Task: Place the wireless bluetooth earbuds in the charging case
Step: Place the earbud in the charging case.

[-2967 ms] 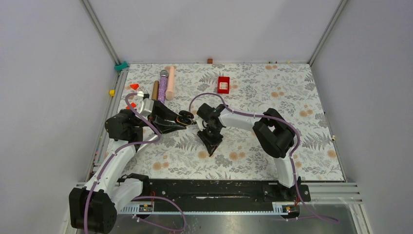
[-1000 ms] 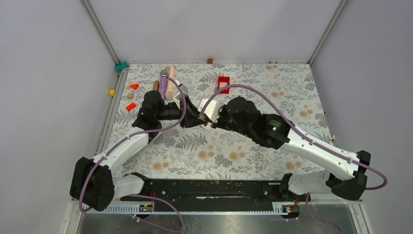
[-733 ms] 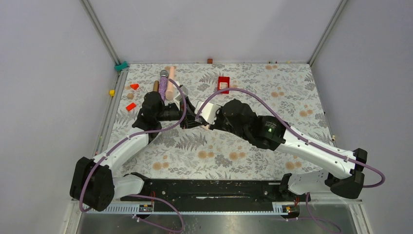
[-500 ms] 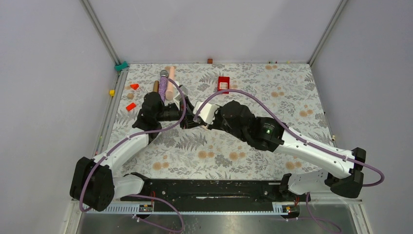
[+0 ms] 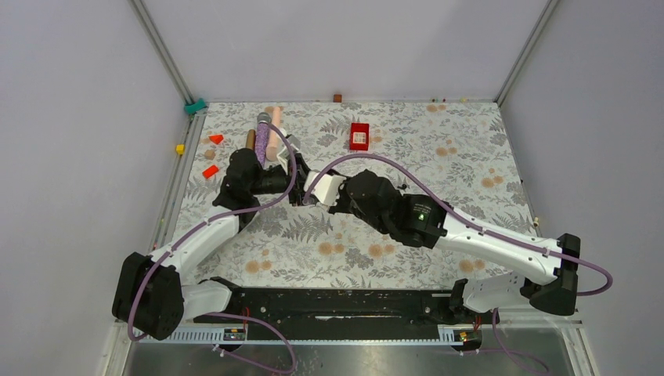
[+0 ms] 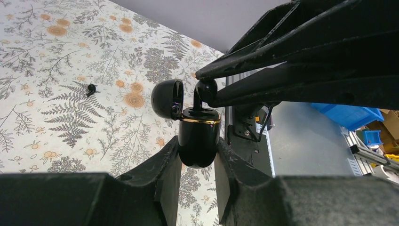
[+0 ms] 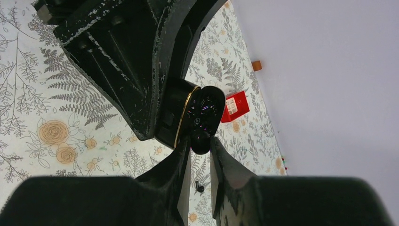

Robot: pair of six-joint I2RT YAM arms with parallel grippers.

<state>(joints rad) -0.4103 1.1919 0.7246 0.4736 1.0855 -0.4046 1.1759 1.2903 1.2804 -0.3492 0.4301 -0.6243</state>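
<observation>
Here the left gripper (image 6: pixel 198 153) is clamped around the black charging case (image 6: pixel 199 134), whose lid is open and whose mouth faces the right gripper (image 7: pixel 200 149). That gripper pinches a black earbud (image 6: pixel 205 89), its stem aligned with the case's long axis and its tip at the mouth.

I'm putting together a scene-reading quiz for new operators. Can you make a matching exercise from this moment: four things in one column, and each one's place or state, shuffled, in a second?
Things
A. charging case
B. lid of the case
C. earbud at the case's mouth
D. other black earbud

Places or states
1. lying loose on the table
2. swung open
3. pinched in the right gripper
4. clamped in the left gripper

Pairs: A-4, B-2, C-3, D-1
</observation>
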